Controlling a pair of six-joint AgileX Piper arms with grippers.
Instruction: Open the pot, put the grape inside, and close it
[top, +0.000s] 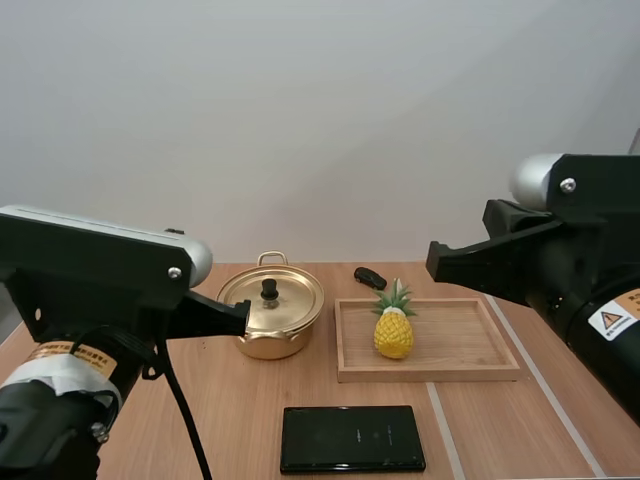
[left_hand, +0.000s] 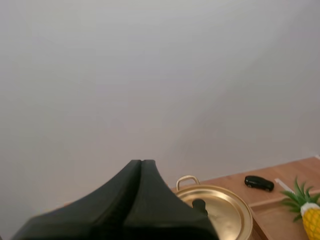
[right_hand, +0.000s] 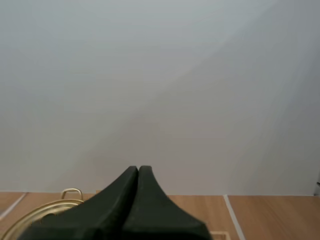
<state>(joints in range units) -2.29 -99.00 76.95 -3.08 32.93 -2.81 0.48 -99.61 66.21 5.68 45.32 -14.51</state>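
Left claw (left_hand: 141, 162) and right claw (right_hand: 138, 168) both pinched together, empty; high view adds lidded gold pot (top: 270, 315) beside wooden tray (top: 460, 345) holding pineapple (top: 394, 332), black slab (top: 352, 438) on desk (top: 230, 420).

A: Finish of the pot (top: 268, 345)?
B: Polished gold-coloured metal, glossy, and the lid (top: 290, 302) likewise. The knob (top: 269, 290) is matt black.
A: Tray and table?
B: The tray (top: 430, 374) is pale wood, smooth and matt. The table (top: 230, 420) shows wood grain with a low sheen.
A: Remaining items?
B: The pineapple (top: 393, 333) looks plastic, with a knobbly skin. The flat black slab (top: 352, 438) is smooth and glossy. The left gripper (left_hand: 141, 162) and right gripper (right_hand: 138, 168) are matt black.
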